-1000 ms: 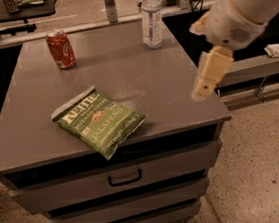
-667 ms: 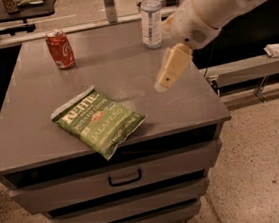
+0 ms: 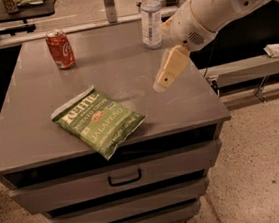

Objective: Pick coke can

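Note:
The coke can (image 3: 60, 49) is a small red can with white script and a silver top. It stands upright near the back left of the grey cabinet top (image 3: 38, 110). My gripper (image 3: 160, 84) hangs from the white arm that comes in from the upper right. It hovers over the right part of the top, pointing down and to the left. It is far to the right of the can and in front of it, and touches nothing.
A clear plastic water bottle (image 3: 151, 16) stands at the back, just behind the gripper. A green bag of Kettle jalapeño chips (image 3: 99, 120) lies flat near the front. Drawers with a handle (image 3: 124, 178) are below. A low shelf (image 3: 245, 68) is on the right.
The arm has swung left, from past the cabinet's right edge to over the right part of the top. The can, bottle and chip bag have not moved.

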`<state>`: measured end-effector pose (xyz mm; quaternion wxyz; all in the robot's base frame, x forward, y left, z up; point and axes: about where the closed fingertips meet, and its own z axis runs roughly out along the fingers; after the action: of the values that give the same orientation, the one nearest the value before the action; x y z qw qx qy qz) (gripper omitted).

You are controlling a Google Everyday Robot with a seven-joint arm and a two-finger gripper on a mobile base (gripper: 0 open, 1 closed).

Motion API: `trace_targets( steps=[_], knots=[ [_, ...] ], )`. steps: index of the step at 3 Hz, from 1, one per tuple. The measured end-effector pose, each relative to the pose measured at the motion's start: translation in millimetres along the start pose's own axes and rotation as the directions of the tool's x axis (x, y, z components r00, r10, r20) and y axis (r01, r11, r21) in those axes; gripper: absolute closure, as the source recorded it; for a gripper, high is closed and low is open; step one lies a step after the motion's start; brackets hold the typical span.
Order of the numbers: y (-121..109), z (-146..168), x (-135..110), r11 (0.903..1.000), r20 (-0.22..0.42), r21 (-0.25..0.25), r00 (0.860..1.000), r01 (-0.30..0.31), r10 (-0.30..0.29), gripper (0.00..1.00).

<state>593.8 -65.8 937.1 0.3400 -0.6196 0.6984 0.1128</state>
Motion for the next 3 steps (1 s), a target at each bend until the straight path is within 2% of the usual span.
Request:
trace_targets(
  steps=[1,2,3],
  knots=[
    [-15,18,-13,0.9987,0.053,0.045,0.998,-0.026,0.023,0.0],
    [-53,51,-27,0.9924,0.16,0.104,0.986,-0.067,0.049,0.0],
    [-96,93,-48,0.9868,0.286,0.136,0.957,-0.089,0.047,0.0]
  ],
)
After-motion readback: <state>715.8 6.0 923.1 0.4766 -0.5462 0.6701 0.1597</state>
